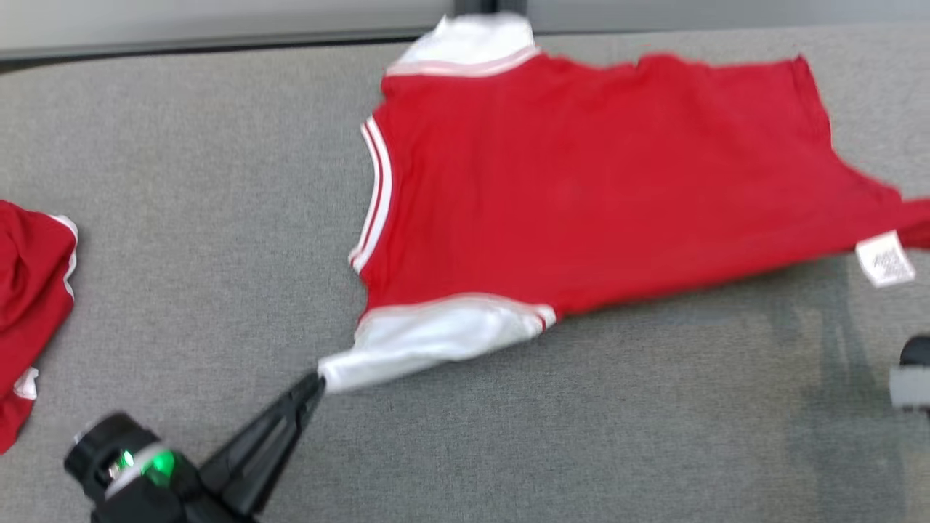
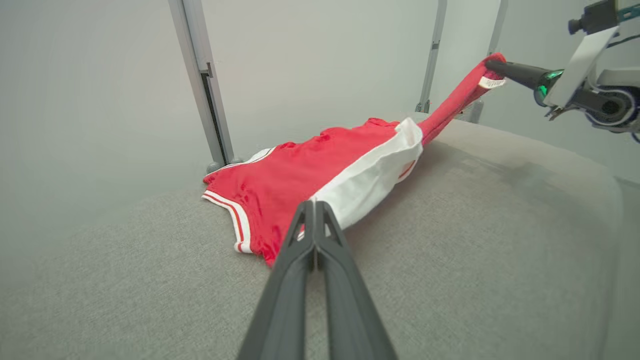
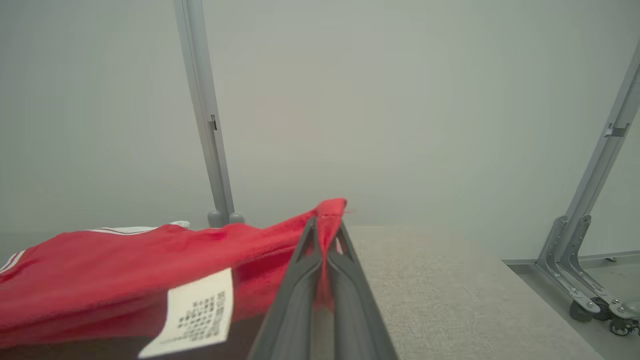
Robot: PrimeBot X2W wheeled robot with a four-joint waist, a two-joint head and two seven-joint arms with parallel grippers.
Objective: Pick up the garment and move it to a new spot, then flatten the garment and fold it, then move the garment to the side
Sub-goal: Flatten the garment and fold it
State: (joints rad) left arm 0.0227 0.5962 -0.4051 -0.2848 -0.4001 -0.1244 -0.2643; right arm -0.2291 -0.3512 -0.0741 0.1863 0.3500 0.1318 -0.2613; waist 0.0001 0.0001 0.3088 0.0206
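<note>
The garment (image 1: pixel 581 181) is a red shirt with white sleeves, spread across the grey table (image 1: pixel 182 181). My left gripper (image 1: pixel 317 379) is shut on the tip of the near white sleeve (image 1: pixel 429 338); in the left wrist view its closed fingertips (image 2: pixel 315 206) pinch that sleeve (image 2: pixel 370 180). My right gripper (image 3: pixel 326 222) is shut on a red hem corner and holds it raised off the table. That corner and right gripper (image 2: pixel 492 66) also show at the upper right of the left wrist view. A white care label (image 1: pixel 884 259) hangs near the lifted corner.
Another red and white garment (image 1: pixel 29 305) lies bunched at the table's left edge. Grey metal posts (image 2: pixel 200 75) and a pale wall stand behind the table. The table's right edge (image 3: pixel 525 280) drops to a floor with a wheeled frame foot (image 3: pixel 590 300).
</note>
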